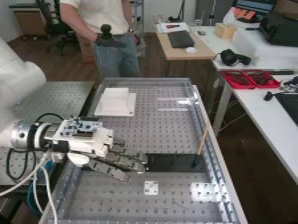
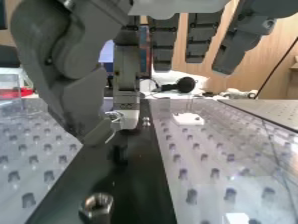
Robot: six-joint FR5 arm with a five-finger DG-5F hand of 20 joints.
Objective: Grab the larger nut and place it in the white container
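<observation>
The larger nut (image 2: 98, 206) is sitting on the glossy black strip (image 1: 169, 163), which is lying across the perforated surface (image 1: 110, 200) a little toward the near end; its hole seems to be facing up. The dark strip is probably serving to set bright metal off from the dotted surface. The hand (image 1: 123, 161) is hanging over the strip's left part, its fingers spread and nearly straight and the thumb (image 2: 83, 102) standing apart, likely leaving room to come down around the nut. A pale, shiny bit is showing by the thumb's tip; what it is, I cannot tell.

The white container (image 1: 116, 101) is standing near the surface's far left corner, out of the working spot's way, so the nut will probably need lifting and carrying toward the far end.

Nearer the wrist on the strip, a smaller metal piece (image 2: 146, 121) is lying, perhaps the lesser nut and the likeliest wrong pick. A wooden stick (image 1: 202, 142) is leaning by the right edge, and a small white plate (image 1: 151, 188) is lying nearer the near end. The raised frame (image 1: 208, 131) is bordering the surface, while red trays (image 1: 250, 79) are resting on the neighbouring desk (image 1: 263, 107).
</observation>
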